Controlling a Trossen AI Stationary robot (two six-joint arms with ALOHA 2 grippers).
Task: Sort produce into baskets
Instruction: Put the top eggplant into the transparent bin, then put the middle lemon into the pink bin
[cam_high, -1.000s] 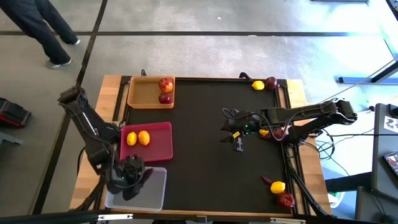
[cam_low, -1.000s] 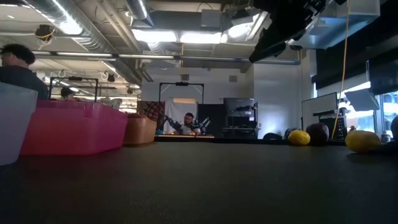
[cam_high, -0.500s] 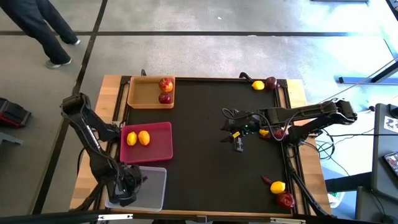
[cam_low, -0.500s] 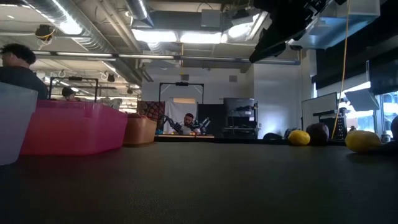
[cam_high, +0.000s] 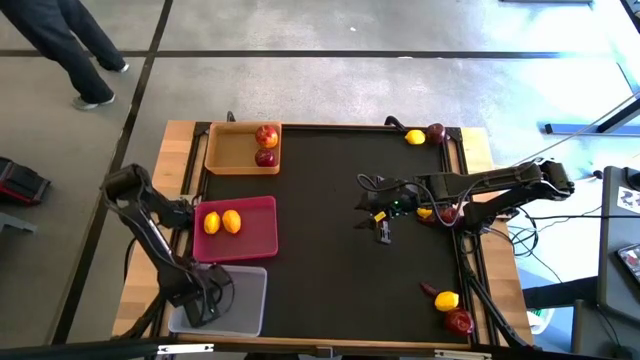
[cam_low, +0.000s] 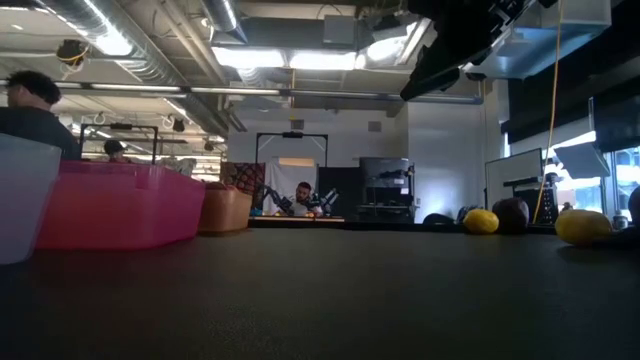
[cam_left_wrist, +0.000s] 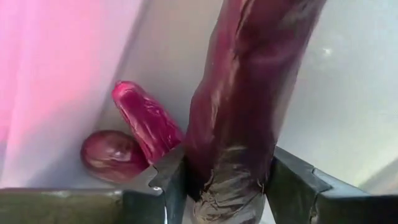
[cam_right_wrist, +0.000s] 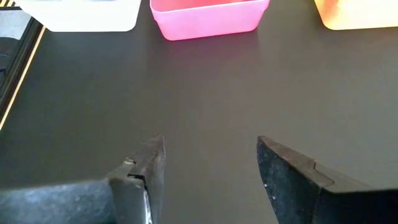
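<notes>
Purple root (cam_left_wrist: 249, 93) between left claw (cam_left_wrist: 227, 186) fingers

Along the table's left side sit three trays in a row: the tan wood-coloured tray (cam_high: 240, 150) holding two round dark-red apples (cam_high: 266, 145) farthest back, the magenta-pink plastic tray (cam_high: 255, 235) holding two oval yellow lemons (cam_high: 221, 222) in the middle, and the translucent greyish-white plastic tray (cam_high: 245, 300) nearest.

Workshop hall surrounding the counter (cam_high: 330, 260), seen from above and at counter height.
Grey concrete floor (cam_high: 330, 85) crossed by dark seam lines; a person (cam_high: 70, 45) stands at its far left edge. Silver ceiling ducts (cam_low: 130, 40) and bright strip lights (cam_low: 290, 58) run overhead. A dark-framed doorway (cam_low: 291, 170) and black equipment racks (cam_low: 385, 190) stand against the far wall.
</notes>
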